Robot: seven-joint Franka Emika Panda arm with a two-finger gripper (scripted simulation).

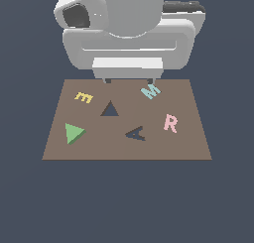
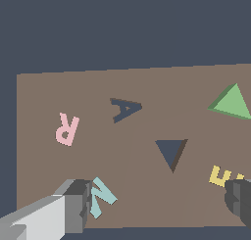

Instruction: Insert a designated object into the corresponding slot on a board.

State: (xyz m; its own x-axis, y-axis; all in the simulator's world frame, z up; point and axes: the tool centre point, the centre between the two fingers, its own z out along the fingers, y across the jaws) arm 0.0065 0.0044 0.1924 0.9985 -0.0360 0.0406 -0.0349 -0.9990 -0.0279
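Note:
The light-green triangular block lies flat on the brown board, near its front corner on the exterior view's left. The dark triangular slot is a short way behind it toward the middle. My gripper hangs open and empty over the board's far edge, fingertips spread wide. In the wrist view the green triangle shows beyond the right finger, and the slot and the board show between my gripper's fingers. The gripper is apart from the triangle.
A dark A-shaped cut-out is in the board beside the slot. A yellow E, a teal M and a pink R lie on the board. The M sits close to one finger.

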